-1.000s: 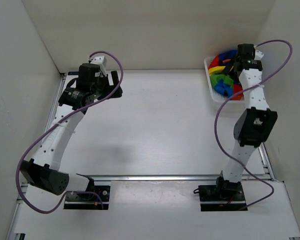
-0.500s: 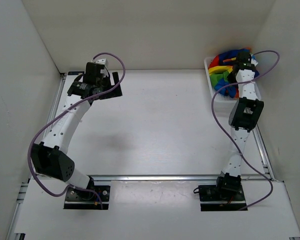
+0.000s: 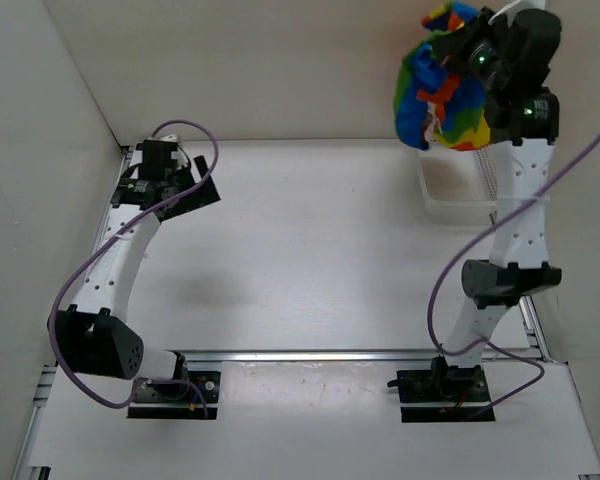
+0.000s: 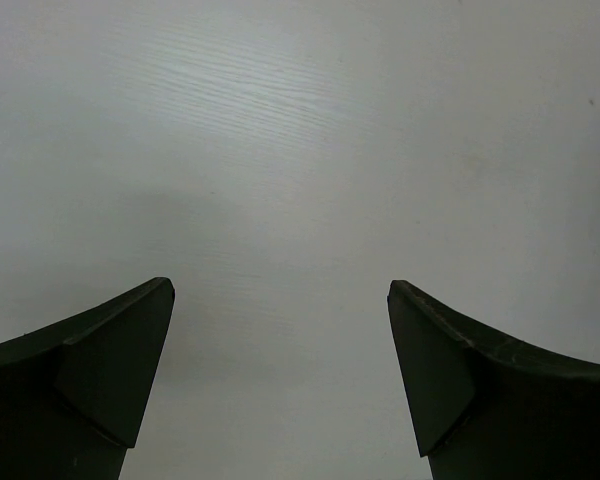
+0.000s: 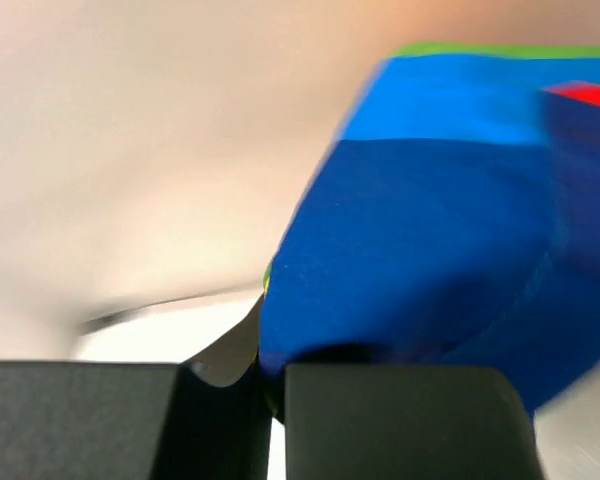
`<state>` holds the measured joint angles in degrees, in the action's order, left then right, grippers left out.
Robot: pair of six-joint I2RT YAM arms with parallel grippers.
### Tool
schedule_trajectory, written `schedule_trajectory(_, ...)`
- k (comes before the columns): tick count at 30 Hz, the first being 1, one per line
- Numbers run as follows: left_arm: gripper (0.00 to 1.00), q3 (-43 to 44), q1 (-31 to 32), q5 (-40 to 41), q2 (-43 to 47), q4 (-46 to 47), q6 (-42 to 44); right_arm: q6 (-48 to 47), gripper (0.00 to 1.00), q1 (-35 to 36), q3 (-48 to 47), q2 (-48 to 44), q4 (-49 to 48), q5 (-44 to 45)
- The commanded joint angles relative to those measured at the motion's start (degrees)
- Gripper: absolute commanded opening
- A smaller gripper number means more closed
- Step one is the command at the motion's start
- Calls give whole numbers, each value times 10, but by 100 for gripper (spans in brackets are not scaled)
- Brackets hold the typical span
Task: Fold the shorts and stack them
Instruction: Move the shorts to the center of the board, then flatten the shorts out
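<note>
I see a white plastic basket (image 3: 448,205) standing upright on the table (image 3: 310,250), by its far right corner. White back wall (image 3: 280,70) is just behind the basket. An aluminium rail (image 3: 320,355) crosses the table well apart from the basket, on the near side.
</note>
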<state>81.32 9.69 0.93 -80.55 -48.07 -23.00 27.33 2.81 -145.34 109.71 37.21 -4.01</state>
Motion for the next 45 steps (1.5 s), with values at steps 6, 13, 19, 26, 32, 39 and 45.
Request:
schedule_trajectory(6,100,12,-123,23,104,-40,-54,81,1,62,-29,-81,-132,-260)
schedule_trajectory(13,100,74,-159,-1,97,-86,-34,60,2,117,244,-158,-127,-251)
schedule_trajectory(19,100,53,-146,-60,66,-86,-16,5,94,49,214,11,139,-122)
schedule_trajectory(26,69,-50,-113,-146,6,-36,19,21,88,90,454,-91,39,-39)
schedule_trajectory(32,100,-63,-92,-131,-93,2,-4,26,90,206,683,-158,-12,-94)
schedule_trajectory(39,100,28,-86,-125,-271,22,-15,-51,99,366,661,-76,-41,-28)
schedule_trajectory(45,92,116,-86,-145,-370,22,-20,-82,98,386,546,57,-68,4)
